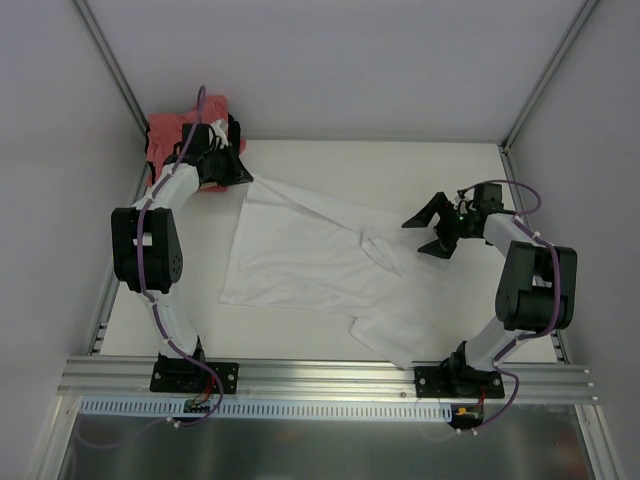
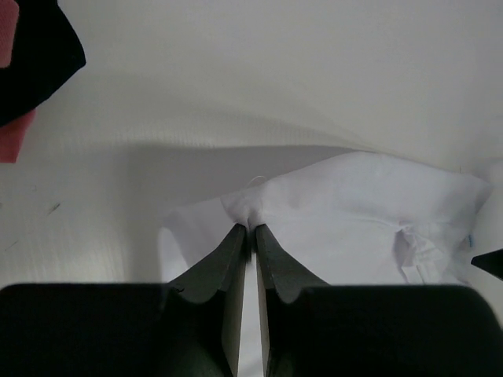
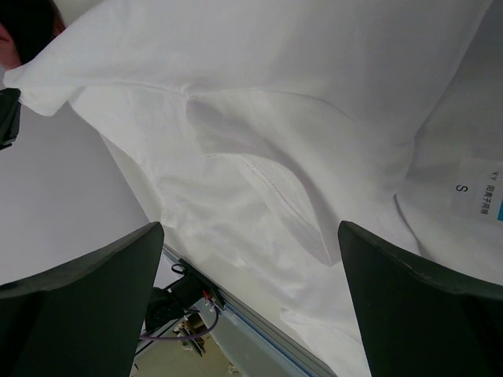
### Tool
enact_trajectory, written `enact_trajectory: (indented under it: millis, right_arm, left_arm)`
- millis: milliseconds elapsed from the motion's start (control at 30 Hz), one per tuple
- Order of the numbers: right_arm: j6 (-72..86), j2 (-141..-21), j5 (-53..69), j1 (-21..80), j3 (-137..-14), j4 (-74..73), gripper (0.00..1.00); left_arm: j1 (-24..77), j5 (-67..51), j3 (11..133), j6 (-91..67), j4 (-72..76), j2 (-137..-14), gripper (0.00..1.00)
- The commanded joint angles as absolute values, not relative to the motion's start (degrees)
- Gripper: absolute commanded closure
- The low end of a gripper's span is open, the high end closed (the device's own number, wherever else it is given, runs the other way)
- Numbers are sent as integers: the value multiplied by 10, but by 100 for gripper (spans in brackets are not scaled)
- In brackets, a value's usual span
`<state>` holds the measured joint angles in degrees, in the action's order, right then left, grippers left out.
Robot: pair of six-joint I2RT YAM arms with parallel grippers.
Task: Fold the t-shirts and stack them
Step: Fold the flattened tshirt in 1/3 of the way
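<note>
A white t-shirt [image 1: 310, 255] lies spread and rumpled across the table, one sleeve trailing toward the near rail. My left gripper [image 1: 245, 178] is at its far left corner, shut on a pinch of the white cloth [image 2: 252, 228]. The shirt [image 2: 361, 212] stretches away from those tips. My right gripper [image 1: 428, 235] hovers open over the shirt's right side, with nothing between its fingers [image 3: 251, 267]. The shirt [image 3: 275, 118] and its size label [image 3: 479, 192] lie below them. A salmon-pink t-shirt [image 1: 165, 135] is bunched at the far left corner, with black cloth [image 2: 31, 55] beside it.
Metal frame posts [image 1: 112, 70] rise at both back corners. An aluminium rail [image 1: 330, 378] with the arm bases runs along the near edge. Bare tabletop [image 1: 400, 170] lies behind the white shirt.
</note>
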<state>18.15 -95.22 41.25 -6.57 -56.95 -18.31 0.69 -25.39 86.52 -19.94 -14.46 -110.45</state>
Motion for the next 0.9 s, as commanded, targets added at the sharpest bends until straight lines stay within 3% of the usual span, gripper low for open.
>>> enact_trajectory:
  millis: [0, 167, 233, 400, 467, 733, 867]
  right_arm:
    - [173, -954, 425, -70, -583, -178, 1]
    - [171, -954, 426, -70, -582, -178, 1]
    - [171, -954, 425, -70, -582, -179, 1]
    - [171, -955, 425, -70, -582, -180, 1]
    - [170, -955, 425, -70, -582, -180, 0]
    - [171, -955, 425, -70, -583, -179, 1]
    - [169, -953, 425, -70, -582, -183, 1]
  left_arm:
    - [4, -273, 886, -190, -168, -1107, 89]
    - [4, -275, 864, -192, -154, -1108, 75]
    - [4, -277, 863, -192, -151, -1110, 75]
    - [4, -276, 857, -192, -142, -1109, 96]
    - [4, -275, 854, -191, -140, -1110, 96]
    - [4, -231, 875, -169, -197, -1164, 80]
    - [4, -233, 875, -176, -205, -1196, 78]
